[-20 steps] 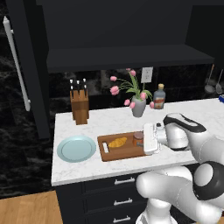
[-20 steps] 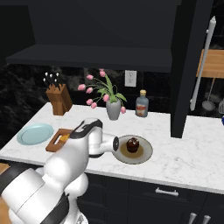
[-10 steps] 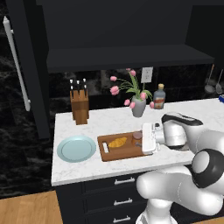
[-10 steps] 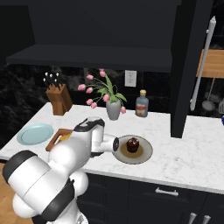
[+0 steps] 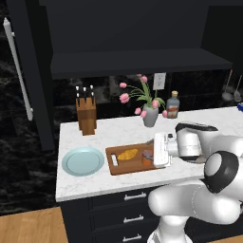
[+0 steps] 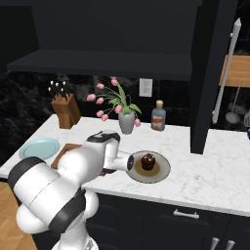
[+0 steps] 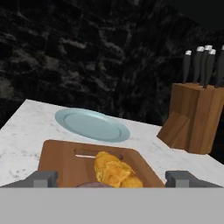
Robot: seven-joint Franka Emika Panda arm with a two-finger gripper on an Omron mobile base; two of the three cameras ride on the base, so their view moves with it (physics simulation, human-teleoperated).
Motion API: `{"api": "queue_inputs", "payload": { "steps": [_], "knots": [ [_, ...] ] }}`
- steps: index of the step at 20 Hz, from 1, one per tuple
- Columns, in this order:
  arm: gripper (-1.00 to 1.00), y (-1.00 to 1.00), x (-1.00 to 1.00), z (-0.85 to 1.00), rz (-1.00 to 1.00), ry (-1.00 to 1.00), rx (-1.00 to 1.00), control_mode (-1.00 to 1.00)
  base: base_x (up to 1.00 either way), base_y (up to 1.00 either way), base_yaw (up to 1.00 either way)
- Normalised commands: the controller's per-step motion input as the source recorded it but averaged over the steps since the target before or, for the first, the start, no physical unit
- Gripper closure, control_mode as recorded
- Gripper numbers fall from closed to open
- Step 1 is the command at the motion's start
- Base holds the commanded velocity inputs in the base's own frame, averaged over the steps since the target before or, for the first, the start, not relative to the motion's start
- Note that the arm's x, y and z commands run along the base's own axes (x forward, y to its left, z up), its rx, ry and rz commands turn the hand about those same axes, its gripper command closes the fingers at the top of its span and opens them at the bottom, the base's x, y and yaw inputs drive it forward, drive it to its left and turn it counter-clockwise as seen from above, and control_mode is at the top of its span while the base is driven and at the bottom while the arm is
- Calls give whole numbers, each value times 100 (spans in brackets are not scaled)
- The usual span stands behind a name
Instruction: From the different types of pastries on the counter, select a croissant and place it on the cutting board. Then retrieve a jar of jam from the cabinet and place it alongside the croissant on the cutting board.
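Note:
On the brown cutting board [image 5: 118, 166] lies the golden croissant [image 5: 127, 154], and right beside it stands the small orange-brown jar of jam [image 5: 148, 158]. My gripper [image 5: 154, 153] hovers at the board's right end, just over the jar, open. In the hand view its fingertips [image 7: 41, 178] stand wide apart, with the croissant [image 7: 114, 171] on the board [image 7: 61, 159] ahead and a sliver of the jar's dull lid [image 7: 94, 185] low between them. A dark brown round pastry [image 6: 148, 161] sits on a plate on the white counter [image 6: 205, 176]. The black cabinet [image 5: 137, 61] hangs above.
A light-blue plate [image 5: 83, 161] lies left of the board. A knife block [image 5: 86, 114], a vase of pink flowers [image 5: 150, 114] and a red-labelled bottle [image 5: 173, 105] stand along the back wall. Navy drawers [image 5: 118, 204] run below the counter's front edge.
The gripper's fingers have spread apart and let go of the jar, which now stands on the board beside the croissant. The arm has barely shifted.

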Motion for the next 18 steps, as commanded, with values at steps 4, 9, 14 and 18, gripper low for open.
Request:
{"api": "queue_inputs", "payload": {
  "steps": [4,9,14,18],
  "knots": [
    [-100,0,0,0,0,-8,0,-100,0,0,0],
    [-100,0,-33,24,-6,-12,3,-100,0,0,0],
    [-100,0,-18,76,-22,4,6,-100,0,0,0],
    [-100,8,-5,100,-19,21,8,-100,0,0,0]
  ]
}}
